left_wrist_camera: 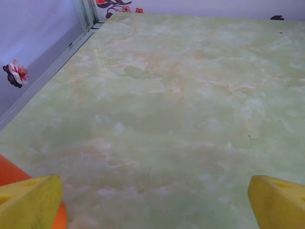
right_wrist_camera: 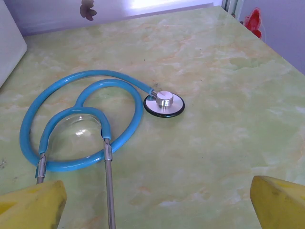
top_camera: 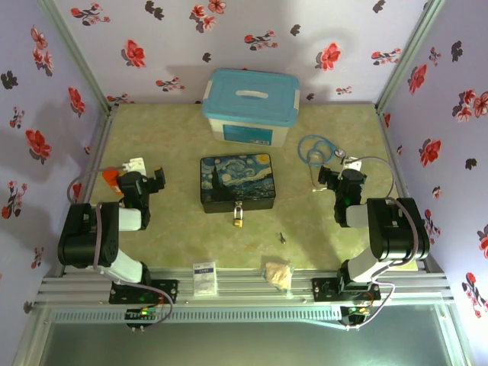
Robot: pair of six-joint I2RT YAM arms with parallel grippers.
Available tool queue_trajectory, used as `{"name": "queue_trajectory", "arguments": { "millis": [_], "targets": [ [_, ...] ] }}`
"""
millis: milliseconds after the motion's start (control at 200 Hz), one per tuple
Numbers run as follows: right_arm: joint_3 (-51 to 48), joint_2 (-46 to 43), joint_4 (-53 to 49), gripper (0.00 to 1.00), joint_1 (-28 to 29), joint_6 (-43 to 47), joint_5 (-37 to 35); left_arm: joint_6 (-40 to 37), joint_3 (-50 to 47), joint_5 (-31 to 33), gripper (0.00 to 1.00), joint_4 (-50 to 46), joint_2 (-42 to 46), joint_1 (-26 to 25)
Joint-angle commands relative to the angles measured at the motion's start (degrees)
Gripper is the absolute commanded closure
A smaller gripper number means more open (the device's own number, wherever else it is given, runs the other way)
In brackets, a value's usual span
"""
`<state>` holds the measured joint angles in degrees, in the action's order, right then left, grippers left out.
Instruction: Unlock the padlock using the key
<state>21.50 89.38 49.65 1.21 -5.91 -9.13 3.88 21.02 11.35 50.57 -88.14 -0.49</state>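
Left arm (top_camera: 99,236): folded back over its base, wrist pointing to the far side, and it sits low over the table (top_camera: 175,244) left of the painted box (top_camera: 236,183). Right arm (top_camera: 385,229): mirrored pose, folded, wrist pointing far, and it sits right of the box.

Writing:
- Box lid carries a starry-night print, no text visible.
- White card (top_camera: 204,278) at the near edge has dark print, too small to read.
- Blue-lidded bin (top_camera: 252,105) at the far side has a blue label on its front wall, also unreadable.

Left gripper (left_wrist_camera: 153,205): jaws spread wide. Yellow fingers (left_wrist_camera: 31,200) sit at the two bottom corners of the left wrist view with bare tabletop between them, and they grip nothing. An orange object (left_wrist_camera: 9,176) is right beside the left finger; I can't tell if they touch.

Right gripper (right_wrist_camera: 155,205): also wide apart and empty. The stethoscope (right_wrist_camera: 81,119) lies on the table just beyond the fingers. Its blue tubing is looped, its metal ear tubes run toward the gripper, and its chest piece lies flat to the right of the loop. No contact visible.

Padlock (top_camera: 239,216): on the table against the middle of the box's near side, shackle end toward the box. Can't tell if it's hooked through anything. It's between the two grippers and well apart from both.

Key (top_camera: 282,237): flat on the table, near and to the right of the padlock, not touching it. It lies between the padlock and the beige paper wad (top_camera: 278,273) at the near edge.
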Motion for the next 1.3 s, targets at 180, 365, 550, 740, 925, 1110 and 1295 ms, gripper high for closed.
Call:
{"name": "queue_trajectory", "arguments": {
  "millis": [180,365,550,740,925,1110,1295],
  "targets": [
    [1.0,0.1,0.8,0.01,-0.4,1.2,0.3,-1.1,1.0,-0.4,0.0,1.6,-0.4,0.2],
    [1.1,0.1,0.8,0.01,-0.4,1.2,0.2,-1.1,1.0,-0.4,0.0,1.6,-0.4,0.3],
    [1.0,0.2,0.8,0.01,-0.4,1.2,0.2,-1.1,1.0,-0.4,0.0,1.6,-0.5,0.3],
    [1.1,0.1,0.8,0.01,-0.4,1.2,0.3,-1.1,1.0,-0.4,0.0,1.4,-0.4,0.3],
    [1.1,0.1,0.7,0.01,-0.4,1.2,0.3,-1.1,1.0,-0.4,0.0,1.4,-0.3,0.2],
    [1.0,0.0,0.9,0.01,-0.4,1.2,0.4,-1.1,0.7,-0.4,0.0,1.9,-0.2,0.3],
    [1.7,-4.2,-3.7,0.01,-0.3,2.3,2.8,-1.2,-1.3,-0.4,0.0,1.0,5.1,0.2]
  ]
}}
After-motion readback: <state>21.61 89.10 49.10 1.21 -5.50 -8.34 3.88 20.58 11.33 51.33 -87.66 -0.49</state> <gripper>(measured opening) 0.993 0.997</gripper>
